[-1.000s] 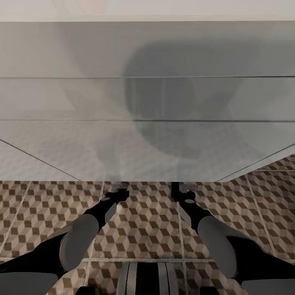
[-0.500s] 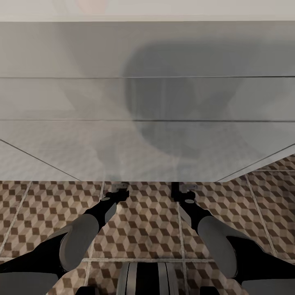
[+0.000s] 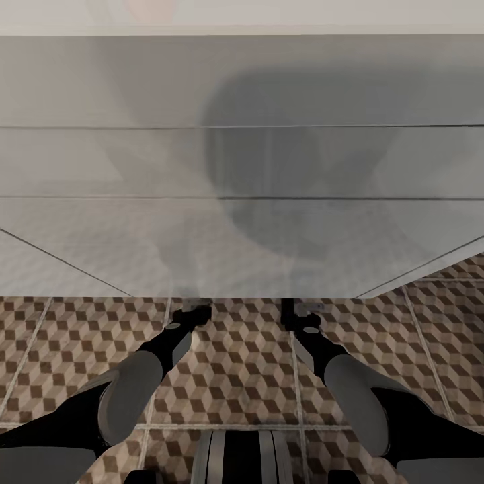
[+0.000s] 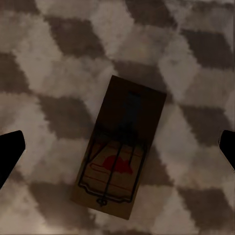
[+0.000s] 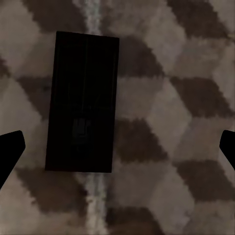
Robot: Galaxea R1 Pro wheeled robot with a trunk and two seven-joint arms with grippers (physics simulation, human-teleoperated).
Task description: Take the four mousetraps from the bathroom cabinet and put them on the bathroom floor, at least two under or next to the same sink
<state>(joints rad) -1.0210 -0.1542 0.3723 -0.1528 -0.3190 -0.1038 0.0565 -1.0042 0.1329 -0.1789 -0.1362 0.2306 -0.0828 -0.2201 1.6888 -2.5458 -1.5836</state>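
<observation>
Looking down, I see cube-patterned bathroom floor (image 3: 235, 363) under the white sink (image 3: 242, 168) — a mousetrap (image 4: 120, 154) lies below each spread-open gripper, left gripper (image 4: 117, 147) and right gripper (image 5: 117, 147).

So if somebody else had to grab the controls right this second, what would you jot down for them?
Left gripper: open, empty, fingertips apart over a mousetrap lying flat on the bathroom floor.
Right gripper: open, empty, over a second, heavily shadowed mousetrap lying flat across a grout line.
In the head view both grippers reach under the front edge of a large pale unit; whether it is the sink cannot be told from here.
Done: two traps are down on the tiles.
Left: the other two traps aren't accounted for here; find them, floor them, and confirm two sit by the sink.
</observation>
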